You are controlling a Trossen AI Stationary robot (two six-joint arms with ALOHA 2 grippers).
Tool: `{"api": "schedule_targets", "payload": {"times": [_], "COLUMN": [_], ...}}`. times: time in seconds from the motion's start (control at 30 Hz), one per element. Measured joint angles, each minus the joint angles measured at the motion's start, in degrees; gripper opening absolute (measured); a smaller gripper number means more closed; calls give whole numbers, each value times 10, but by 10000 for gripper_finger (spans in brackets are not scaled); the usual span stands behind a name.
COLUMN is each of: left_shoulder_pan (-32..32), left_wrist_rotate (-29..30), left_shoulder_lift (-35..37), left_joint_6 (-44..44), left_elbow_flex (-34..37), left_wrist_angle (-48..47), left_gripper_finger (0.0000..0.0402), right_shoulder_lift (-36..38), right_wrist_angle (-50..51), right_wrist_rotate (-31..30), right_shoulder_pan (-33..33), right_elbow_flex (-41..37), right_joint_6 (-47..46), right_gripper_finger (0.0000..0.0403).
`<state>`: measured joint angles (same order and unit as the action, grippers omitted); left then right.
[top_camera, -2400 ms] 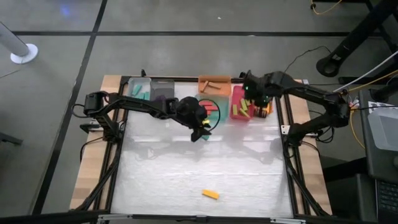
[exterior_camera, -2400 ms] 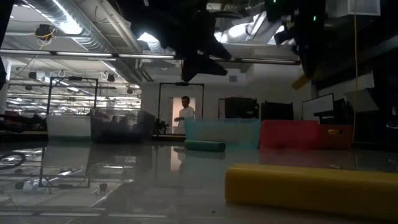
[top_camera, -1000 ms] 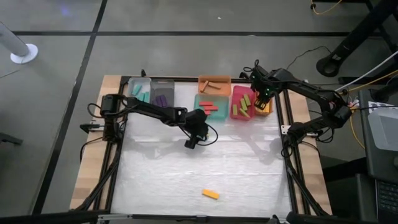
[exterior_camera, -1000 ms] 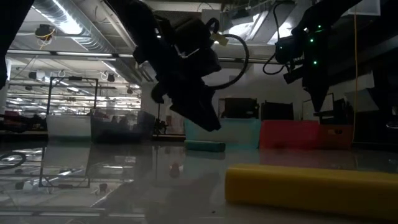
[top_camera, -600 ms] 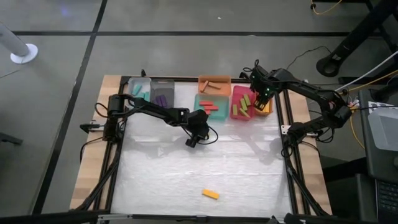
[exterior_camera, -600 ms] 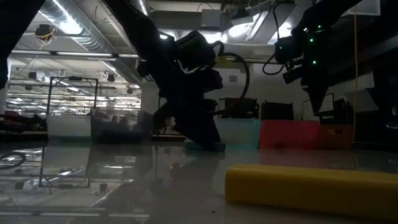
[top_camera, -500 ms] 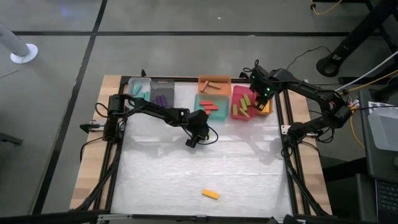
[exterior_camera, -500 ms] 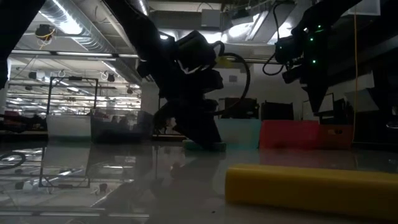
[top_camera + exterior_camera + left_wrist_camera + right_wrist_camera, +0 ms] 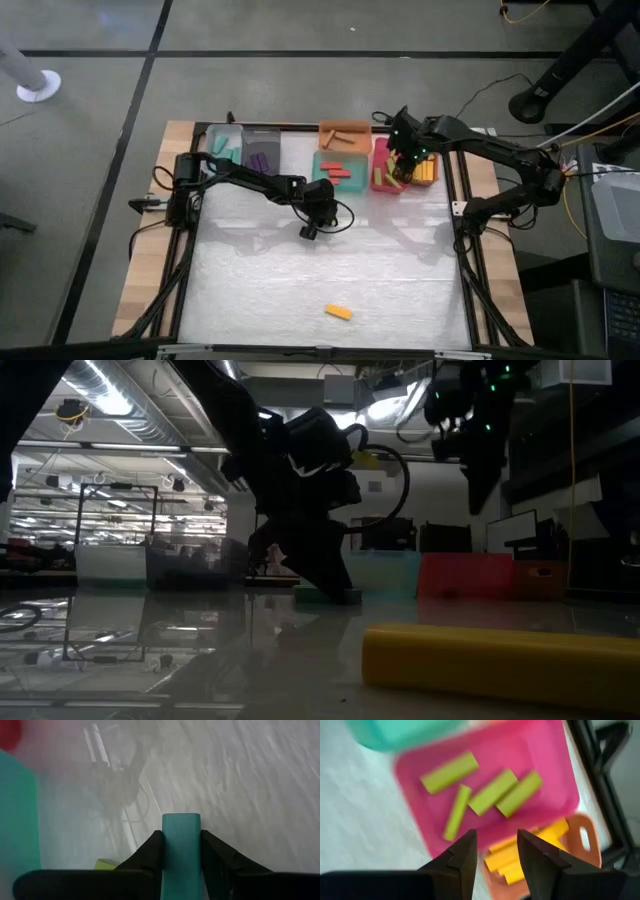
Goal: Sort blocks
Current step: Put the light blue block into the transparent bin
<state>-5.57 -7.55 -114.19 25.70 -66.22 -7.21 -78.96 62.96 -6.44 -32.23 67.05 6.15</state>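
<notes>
Near the middle of the high view, just below the teal bin [image 9: 336, 172], the left gripper [image 9: 309, 231] is down at the white table [image 9: 330, 275]. Its wrist view shows the two dark fingers [image 9: 148, 851] pressed against the sides of a teal block [image 9: 181, 847], which stands between them and fills the gap, so the jaws are closed on it. In the low view the same gripper [image 9: 338, 593] reaches down to the tabletop at centre frame, with the teal block [image 9: 322, 595] at its tip.

At the upper right of the high view the right gripper [image 9: 400, 172] hangs over the pink bin [image 9: 381, 180]. Its wrist view shows the fingers [image 9: 465, 854] parted with nothing between them; below lie four green blocks [image 9: 492, 792] in the pink bin [image 9: 555, 795] and several yellow blocks [image 9: 520, 854] in an orange bin [image 9: 580, 837] just beside it.

Along the top edge of the table in the high view, a row of bins holds sorted blocks: teal ones [image 9: 224, 153] at the left, purple ones [image 9: 260, 160] next, brown ones [image 9: 342, 136] in the upper orange bin [image 9: 345, 127], and red ones [image 9: 340, 171] in the teal bin.

One yellow block [image 9: 338, 312] lies alone at the lower middle of the table, well apart from both grippers; it fills the lower right foreground of the low view [image 9: 495, 668].
</notes>
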Motion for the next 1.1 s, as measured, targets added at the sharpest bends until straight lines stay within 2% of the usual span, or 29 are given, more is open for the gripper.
{"api": "schedule_targets", "payload": {"times": [0.13,0.3,0.47,0.6,0.83,1.0,1.1], "left_shoulder_pan": [7,5,-20,-54,-156,-266,-329], "left_wrist_rotate": [-2,-4,5,59,185,203,204], "left_shoulder_lift": [19,93,187,264,360,383,382], "left_joint_6": [-46,-122,-153,-146,-128,-159,-189], "left_elbow_flex": [-17,-40,-40,-41,-33,2,32], "left_wrist_angle": [-15,-30,-122,-245,-430,-499,-508], "left_gripper_finger": [82,82,87,84,89,89,94], "right_shoulder_lift": [0,0,0,0,0,0,-9], "right_wrist_angle": [-1,-1,-5,-29,-137,-227,-281], "right_wrist_rotate": [0,6,71,108,111,110,78], "right_shoulder_pan": [52,124,196,259,352,395,411], "right_elbow_flex": [31,52,54,54,54,54,54], "right_joint_6": [-6,-63,-147,-213,-284,-288,-292], "right_gripper_finger": [140,140,140,140,140,140,140]}}
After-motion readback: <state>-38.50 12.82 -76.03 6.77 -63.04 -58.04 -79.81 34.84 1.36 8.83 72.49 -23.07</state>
